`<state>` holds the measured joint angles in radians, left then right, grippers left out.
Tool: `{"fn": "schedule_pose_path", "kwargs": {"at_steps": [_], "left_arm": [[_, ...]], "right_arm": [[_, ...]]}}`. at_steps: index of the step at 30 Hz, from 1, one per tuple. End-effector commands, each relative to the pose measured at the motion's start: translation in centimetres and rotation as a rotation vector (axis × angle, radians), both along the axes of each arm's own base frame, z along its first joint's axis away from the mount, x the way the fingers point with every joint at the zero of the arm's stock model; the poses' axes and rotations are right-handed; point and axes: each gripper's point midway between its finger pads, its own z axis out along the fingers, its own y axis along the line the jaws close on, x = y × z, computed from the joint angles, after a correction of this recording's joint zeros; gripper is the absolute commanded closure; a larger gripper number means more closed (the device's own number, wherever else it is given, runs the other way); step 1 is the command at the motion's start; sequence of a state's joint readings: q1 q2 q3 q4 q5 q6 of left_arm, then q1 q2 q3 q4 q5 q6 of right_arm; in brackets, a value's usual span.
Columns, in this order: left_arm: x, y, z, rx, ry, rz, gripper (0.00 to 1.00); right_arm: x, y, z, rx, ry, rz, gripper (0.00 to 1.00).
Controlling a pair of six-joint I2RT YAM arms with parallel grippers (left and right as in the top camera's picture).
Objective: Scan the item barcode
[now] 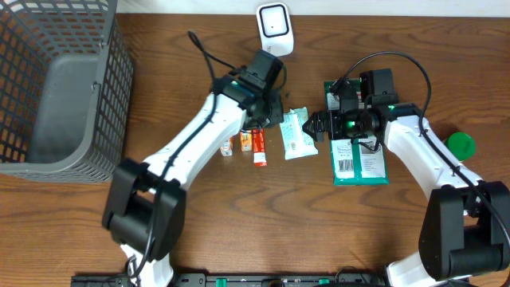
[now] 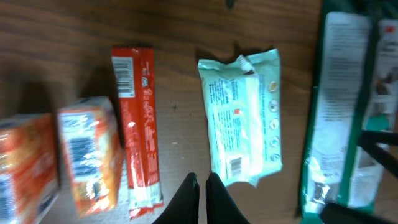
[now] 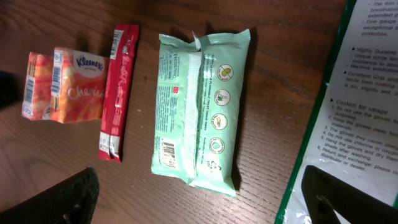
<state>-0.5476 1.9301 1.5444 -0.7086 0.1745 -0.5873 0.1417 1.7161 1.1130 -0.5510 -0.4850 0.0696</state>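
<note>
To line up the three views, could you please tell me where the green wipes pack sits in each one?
Overhead: wipes pack just right of centre.
Left wrist: wipes pack right of centre.
Right wrist: wipes pack at centre.
Shared landmark: red stick packet, just left of it in every view.
</note>
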Motion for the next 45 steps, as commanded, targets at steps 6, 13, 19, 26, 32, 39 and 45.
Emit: {"fn": "schedule_pose_path", "kwargs": {"at_steps": [6, 13, 19, 26, 32, 39, 45], "left_arm": [[1.9, -1.9, -3.9, -0.010, -0.006, 0.013, 0.91], [3.8, -3.1, -6.5, -0.034, -0.044, 0.013, 0.91], [3.7, -3.3, -8.2, -0.025, -0.023, -0.001, 0.91], [0.8, -6.6, -8.2, -0.051, -0.016, -0.211, 0.90], [-1.3, -7.9, -8.5, -0.008, -0.009, -0.308, 0.89], [0.1, -6.3, -7.4, 0.022, -0.049, -0.262, 0.89], [1.7, -4.9, -3.4, -0.013, -0.111, -0.213, 0.86]], "right_arm": [[0.7, 0.2, -0.7, 0.026, -0.003, 0.030, 0.01], [0.7, 0.7, -0.8, 0.107, -0.014, 0.092, 0.01], [1.0, 0.0, -1.3, 0.099, -0.021, 0.093, 0.01], [1.3, -0.1, -2.3, 0.099, -0.019, 0.104, 0.01], [1.2, 0.0, -2.2, 0.107, -0.020, 0.113, 0.01], [1.3, -0.5, -2.1, 0.124, -0.017, 0.101, 0.01], [1.0, -0.1, -2.1, 0.154, -0.008, 0.109, 0.03]]}}
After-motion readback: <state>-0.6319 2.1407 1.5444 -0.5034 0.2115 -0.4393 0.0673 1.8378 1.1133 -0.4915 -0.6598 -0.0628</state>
